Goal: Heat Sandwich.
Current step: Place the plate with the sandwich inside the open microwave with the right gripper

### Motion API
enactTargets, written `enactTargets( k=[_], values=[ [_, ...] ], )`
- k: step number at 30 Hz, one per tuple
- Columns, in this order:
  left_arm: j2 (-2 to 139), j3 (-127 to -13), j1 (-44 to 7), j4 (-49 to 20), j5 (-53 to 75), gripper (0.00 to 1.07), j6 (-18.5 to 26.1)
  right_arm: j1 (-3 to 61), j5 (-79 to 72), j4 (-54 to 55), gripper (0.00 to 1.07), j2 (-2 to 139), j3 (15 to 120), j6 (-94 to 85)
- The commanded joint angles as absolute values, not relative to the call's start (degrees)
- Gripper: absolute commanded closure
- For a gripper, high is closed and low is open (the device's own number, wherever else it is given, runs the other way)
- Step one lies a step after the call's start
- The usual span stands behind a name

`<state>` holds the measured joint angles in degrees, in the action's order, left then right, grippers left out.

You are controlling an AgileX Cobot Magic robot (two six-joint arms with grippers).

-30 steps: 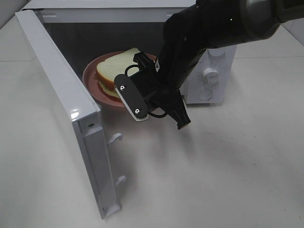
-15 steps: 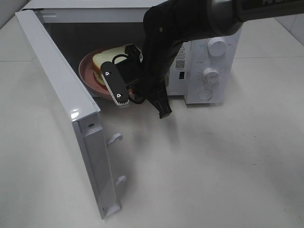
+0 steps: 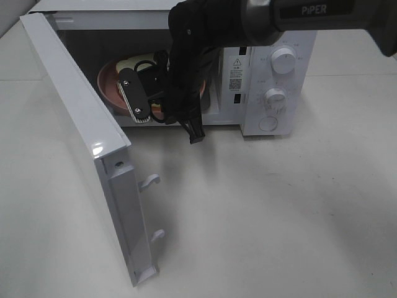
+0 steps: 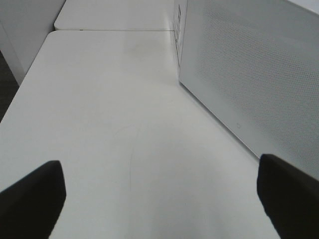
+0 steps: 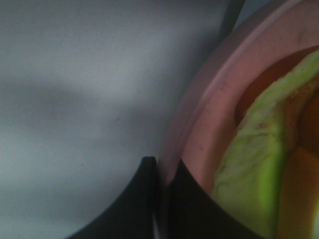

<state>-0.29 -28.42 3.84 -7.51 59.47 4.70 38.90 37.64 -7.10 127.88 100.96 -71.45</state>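
Pinching the plate (image 5: 209, 104) rim, right pincer (image 5: 158, 199) sits beside the sandwich (image 5: 249, 164); overhead view hides this grip. Left pincer (image 4: 159, 195) spread wide.

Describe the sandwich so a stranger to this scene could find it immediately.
Find the white microwave with its door swung open. Inside is a round pink plate, and the sandwich lies on it: stacked pale bread with yellow-green filling, the only food there.

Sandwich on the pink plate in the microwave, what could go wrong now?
The right gripper pinches only the rim of the plate, so the plate might tip and the sandwich could slide. The arm fills the opening of the microwave, so backing out might drag the plate or bump a wall.
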Motion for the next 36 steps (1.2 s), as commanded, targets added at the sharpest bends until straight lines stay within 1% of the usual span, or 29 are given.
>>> enactTargets(
  k=[1,11,19,24,25,26,28,29,30,33,34,35,36],
  values=[
    [-1.8,-28.4,3.8,-7.7,59.4,0.09,4.6,38.7,37.3,-7.6,1.07,129.0,103.8,-69.1],
    [-1.8,-28.4,3.8,-7.7,59.4,0.09,4.6,38.1,38.4,-9.9,1.07,134.1,112.0,-66.0],
    [-1.8,-28.4,3.8,-7.7,59.4,0.09,4.6,37.2,38.3,-9.9,1.06,135.6,114.6,-65.7],
    [-1.8,-28.4,3.8,-7.7,59.4,0.09,4.6,37.0,38.2,-10.1,1.02,135.6,114.7,-65.8],
    [-1.8,-28.4,3.8,-7.7,59.4,0.09,4.6,37.0,38.3,-9.9,0.99,135.6,114.7,-65.8],
    [-1.8,-28.4,3.8,-7.7,59.4,0.09,4.6,37.0,38.3,-9.9,0.99,135.6,114.7,-65.8],
    [-1.8,-28.4,3.8,-7.7,59.4,0.09,4.6,37.0,38.4,-9.7,0.92,135.6,114.7,-65.4],
    [-1.8,-28.4,3.8,-7.7,59.4,0.09,4.6,37.0,38.4,-9.7,0.84,135.6,114.7,-63.9],
    [-1.8,-28.4,3.8,-7.7,59.4,0.09,4.6,37.0,38.4,-9.7,0.84,135.6,114.7,-63.9],
    [-1.8,-28.4,3.8,-7.7,59.4,0.09,4.6,37.0,38.4,-9.9,0.66,135.6,114.7,-61.2],
    [-1.8,-28.4,3.8,-7.7,59.4,0.09,4.6,37.0,38.7,-9.9,0.54,135.6,114.7,-60.2],
    [-1.8,-28.4,3.8,-7.7,59.4,0.09,4.6,37.0,38.7,-9.9,0.54,135.6,114.7,-60.2],
    [-1.8,-28.4,3.8,-7.7,59.4,0.09,4.6,37.0,39.0,-9.9,0.48,135.6,114.7,-59.4]
  ],
)
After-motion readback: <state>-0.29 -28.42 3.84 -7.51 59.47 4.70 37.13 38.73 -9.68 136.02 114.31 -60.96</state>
